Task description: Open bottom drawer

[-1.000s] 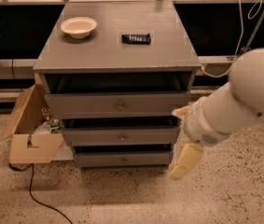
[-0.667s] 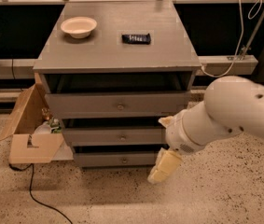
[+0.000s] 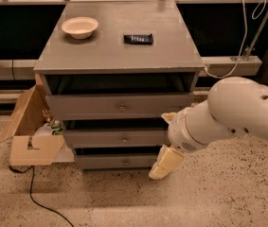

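The grey cabinet [image 3: 119, 41] has three drawers stacked. The bottom drawer [image 3: 105, 161] is the slimmest front, low near the floor, with a small round knob [image 3: 126, 162] at its centre. Its front sits roughly in line with the drawer above. My gripper [image 3: 165, 162] hangs from the big white arm [image 3: 228, 115] at the right end of the bottom drawer's front, to the right of the knob and well above the floor. The arm hides the right ends of the middle drawer [image 3: 110, 139] and of the bottom drawer.
The top drawer [image 3: 114, 107] shows a dark gap above it. A white bowl [image 3: 79, 26] and a black flat object [image 3: 138, 39] lie on the cabinet top. An open cardboard box [image 3: 29, 141] stands left of the cabinet. A black cable [image 3: 33, 193] runs over the speckled floor.
My arm has swung left and down across the cabinet's right side. The gripper has come from beside the cabinet to the right end of the bottom drawer. The drawers have not moved.
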`<state>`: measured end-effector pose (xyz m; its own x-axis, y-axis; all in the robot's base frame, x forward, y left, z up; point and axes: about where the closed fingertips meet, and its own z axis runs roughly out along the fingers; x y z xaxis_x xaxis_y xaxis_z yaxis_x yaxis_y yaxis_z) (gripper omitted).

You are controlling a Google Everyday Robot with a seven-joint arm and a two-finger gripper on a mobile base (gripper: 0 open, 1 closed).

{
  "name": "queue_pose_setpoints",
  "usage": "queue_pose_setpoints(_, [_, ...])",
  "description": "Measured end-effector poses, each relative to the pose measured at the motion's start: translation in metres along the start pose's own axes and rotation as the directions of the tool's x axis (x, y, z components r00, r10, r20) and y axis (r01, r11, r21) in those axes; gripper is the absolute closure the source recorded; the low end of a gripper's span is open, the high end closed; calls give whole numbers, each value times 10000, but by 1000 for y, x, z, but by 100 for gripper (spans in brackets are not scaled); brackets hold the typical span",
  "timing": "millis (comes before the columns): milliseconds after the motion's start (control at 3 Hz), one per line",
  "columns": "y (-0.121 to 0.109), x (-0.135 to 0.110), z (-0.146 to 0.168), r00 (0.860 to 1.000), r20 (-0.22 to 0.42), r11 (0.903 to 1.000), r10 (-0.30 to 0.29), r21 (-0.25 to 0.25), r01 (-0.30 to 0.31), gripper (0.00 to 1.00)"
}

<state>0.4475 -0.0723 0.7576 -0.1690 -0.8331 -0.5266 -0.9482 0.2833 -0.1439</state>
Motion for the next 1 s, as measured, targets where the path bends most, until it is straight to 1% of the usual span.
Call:
queue_pose_setpoints(333, [-3,7,17,9995,318,9998,-84,-171,90,0])
queue_pose_setpoints(667, [-25,22,69,9879,1472,9978,-493,-358,552,0])
queue_pose_setpoints(1000, [-43,44,123,9692,2286,9919,-920,-647,1094,0])
